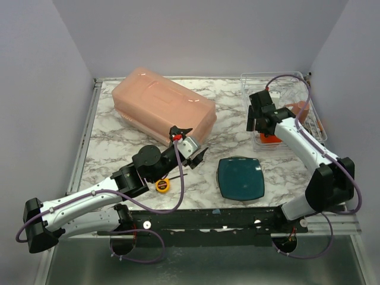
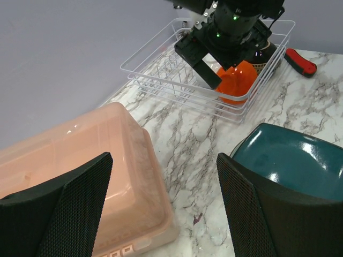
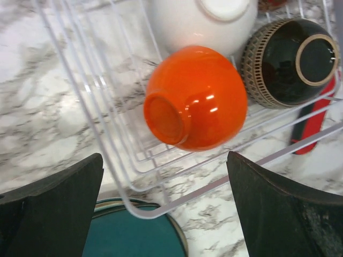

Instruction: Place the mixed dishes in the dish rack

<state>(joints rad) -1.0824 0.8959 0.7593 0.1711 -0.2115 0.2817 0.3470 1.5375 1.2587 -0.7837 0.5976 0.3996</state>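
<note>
The white wire dish rack stands at the back right; it also shows in the left wrist view and the right wrist view. An orange bowl lies on its side in the rack, beside a white bowl and a dark bowl. My right gripper is open and empty, just above the rack's near corner and short of the orange bowl. The teal square plate lies flat on the table. My left gripper is open and empty, between the tub and the plate. The mug is in the rack, and the pale-green plate is out of view.
A big pink plastic tub lies upside down at the back left, close to my left gripper. A yellow tape measure sits under the left arm. A red-handled tool lies just outside the rack. Walls close in the table.
</note>
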